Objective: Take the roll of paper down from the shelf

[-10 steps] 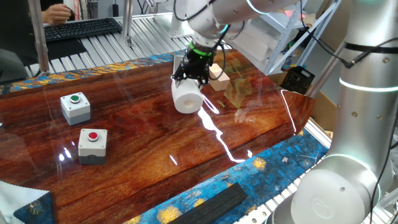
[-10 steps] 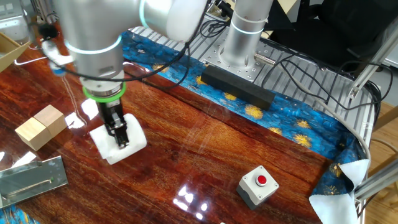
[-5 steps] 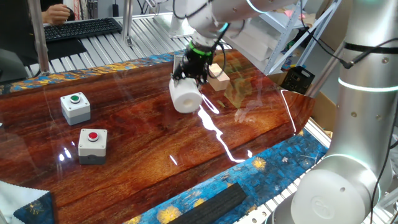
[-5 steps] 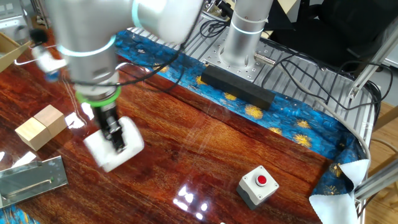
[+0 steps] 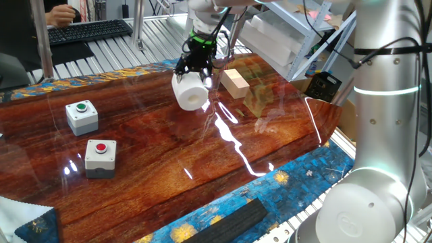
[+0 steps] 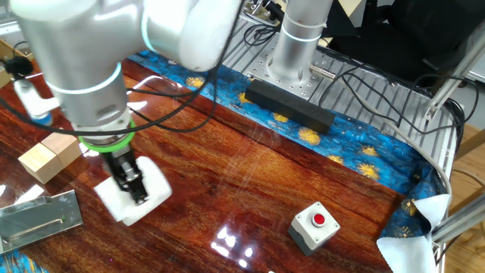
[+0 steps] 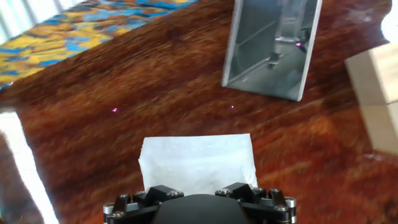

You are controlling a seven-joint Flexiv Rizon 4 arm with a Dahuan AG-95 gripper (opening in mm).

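Observation:
The roll of paper (image 5: 189, 94) is a fat white cylinder held in my gripper (image 5: 196, 73), a little above the wooden table. In the other fixed view the roll (image 6: 135, 196) hangs under the gripper (image 6: 132, 184), whose black fingers are shut on it from above. In the hand view the roll (image 7: 198, 158) fills the space just ahead of the gripper (image 7: 198, 186); the fingertips are hidden by it. The small white shelf shows at the back in one fixed view.
A pale wooden block (image 5: 236, 82) (image 6: 49, 154) and a metal plate (image 6: 38, 220) (image 7: 270, 50) lie near the roll. Button boxes, green (image 5: 82, 115) and red (image 5: 100, 156) (image 6: 315, 225), stand on the table. A grey rack (image 5: 283, 40) stands at the back.
My gripper has carried the roll a short way over the table, a little up and to the left in one fixed view. The roll stays held.

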